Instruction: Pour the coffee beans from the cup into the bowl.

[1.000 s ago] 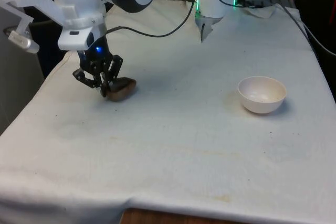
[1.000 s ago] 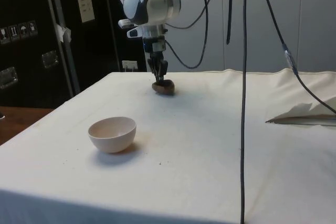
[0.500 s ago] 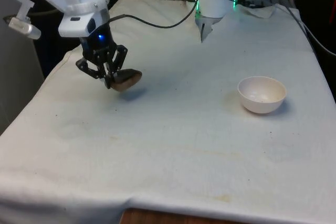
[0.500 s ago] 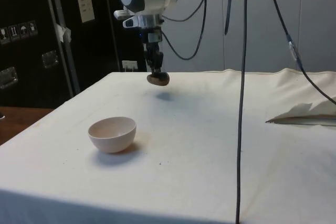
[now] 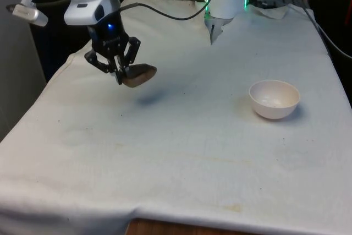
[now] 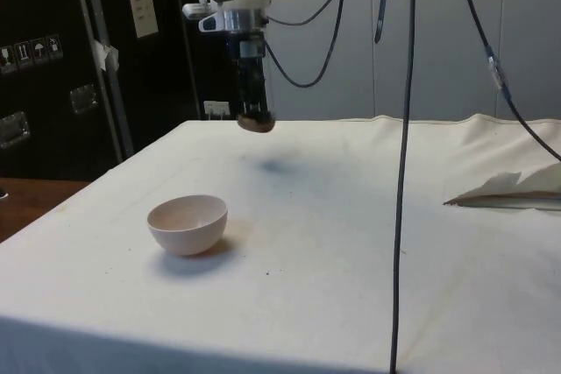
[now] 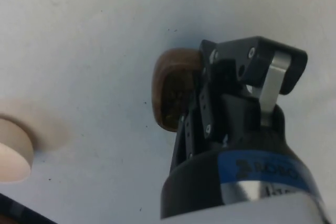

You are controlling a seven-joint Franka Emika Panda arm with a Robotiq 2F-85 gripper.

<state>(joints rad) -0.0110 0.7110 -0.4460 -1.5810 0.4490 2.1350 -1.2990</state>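
A small brown wooden cup (image 5: 138,75) hangs in the air at the front view's left, with my gripper (image 5: 122,74) shut on its rim. The side view has the cup (image 6: 258,123) well above the cloth, under the gripper (image 6: 253,115), with its shadow on the table below. In the wrist view the cup (image 7: 172,88) is held by its edge and dark coffee beans lie inside it. The white bowl (image 5: 274,99) stands on the table at the front view's right, far from the cup. That bowl (image 6: 188,223) looks empty, and its edge (image 7: 10,149) shows in the wrist view.
A white cloth (image 5: 181,147) covers the table. Its front edge (image 5: 181,216) runs near the camera. A crumpled fold of cloth (image 6: 513,188) lies at the side view's right. A black cable (image 6: 403,164) hangs down in front of the side camera.
The gripper has lifted the cup off the table, raising it steadily and shifting it a little toward the front view's right. The bowl has not moved.
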